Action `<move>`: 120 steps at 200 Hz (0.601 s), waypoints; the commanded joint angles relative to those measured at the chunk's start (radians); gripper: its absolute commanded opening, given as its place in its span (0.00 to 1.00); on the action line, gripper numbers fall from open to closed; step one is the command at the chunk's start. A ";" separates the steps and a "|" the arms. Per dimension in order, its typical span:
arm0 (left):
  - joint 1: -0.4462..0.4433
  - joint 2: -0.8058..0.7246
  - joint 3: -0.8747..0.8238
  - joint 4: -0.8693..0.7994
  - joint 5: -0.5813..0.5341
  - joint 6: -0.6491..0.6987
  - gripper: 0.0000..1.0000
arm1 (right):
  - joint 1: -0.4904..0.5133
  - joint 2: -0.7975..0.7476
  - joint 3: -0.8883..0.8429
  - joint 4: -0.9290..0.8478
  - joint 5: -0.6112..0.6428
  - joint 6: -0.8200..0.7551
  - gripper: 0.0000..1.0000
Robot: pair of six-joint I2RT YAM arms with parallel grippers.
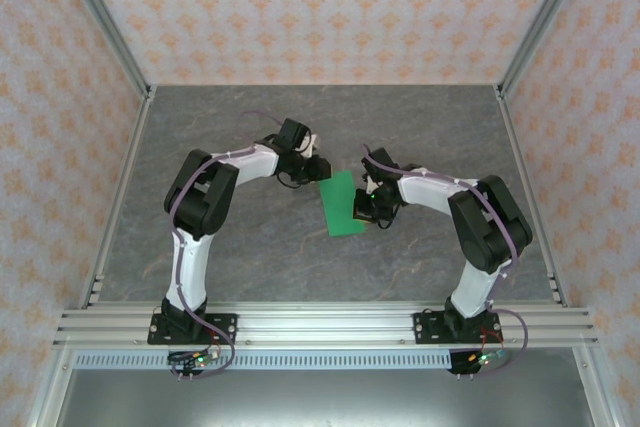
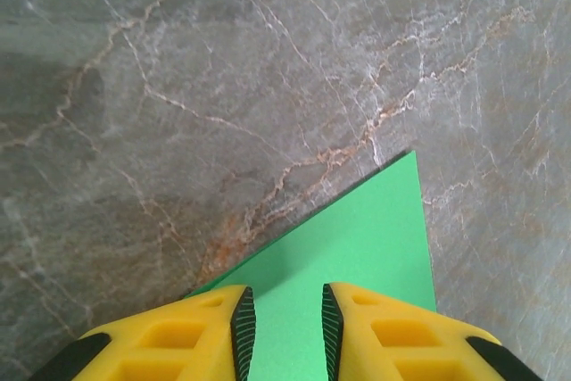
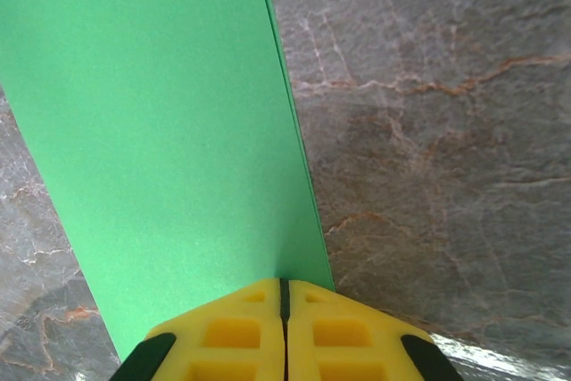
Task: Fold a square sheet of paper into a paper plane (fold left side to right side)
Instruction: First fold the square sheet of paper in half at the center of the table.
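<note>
item: thin bright green square sheet of paper (image 1: pixel 338 205), now a narrow doubled strip | place: centre of grey marbled desk (image 1: pixel 250 127) | left tool (image 2: pixel 285 311): released, over strip's 11 o'clock corner | right tool (image 3: pixel 285 285): clenched at strip's 3 o'clock edge, pinch unclear | progress: left-to-right half-fold looks done; nose and wing folds left
</note>
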 commanded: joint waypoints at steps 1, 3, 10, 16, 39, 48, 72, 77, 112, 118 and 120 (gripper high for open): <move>0.060 0.048 0.037 -0.037 -0.121 0.033 0.31 | -0.007 0.067 -0.036 -0.121 0.169 -0.015 0.09; 0.061 0.049 0.039 -0.038 -0.122 0.033 0.31 | -0.006 0.067 -0.037 -0.122 0.170 -0.014 0.09; 0.070 0.054 0.042 -0.040 -0.123 0.033 0.31 | -0.007 0.065 -0.039 -0.120 0.168 -0.014 0.09; 0.076 0.057 0.047 -0.042 -0.121 0.033 0.31 | -0.007 0.063 -0.041 -0.120 0.167 -0.014 0.09; 0.089 0.053 0.058 -0.055 -0.123 0.045 0.31 | -0.007 0.050 -0.055 -0.085 0.134 -0.008 0.09; 0.094 0.041 0.058 -0.061 -0.121 0.048 0.32 | -0.008 0.037 -0.067 -0.051 0.108 0.003 0.10; 0.103 -0.030 0.039 -0.066 -0.105 0.056 0.34 | -0.006 -0.009 -0.083 0.055 0.033 0.037 0.13; 0.104 -0.050 0.034 -0.068 -0.103 0.056 0.35 | -0.008 -0.020 -0.082 0.072 0.026 0.046 0.14; 0.104 -0.222 -0.088 -0.037 -0.109 0.039 0.42 | -0.007 -0.118 -0.042 0.065 0.090 0.044 0.28; 0.104 -0.275 -0.122 -0.023 -0.115 0.030 0.44 | -0.006 -0.134 -0.035 0.053 0.104 0.035 0.30; 0.104 -0.285 -0.134 -0.017 -0.116 0.028 0.44 | -0.007 -0.138 -0.034 0.047 0.110 0.032 0.31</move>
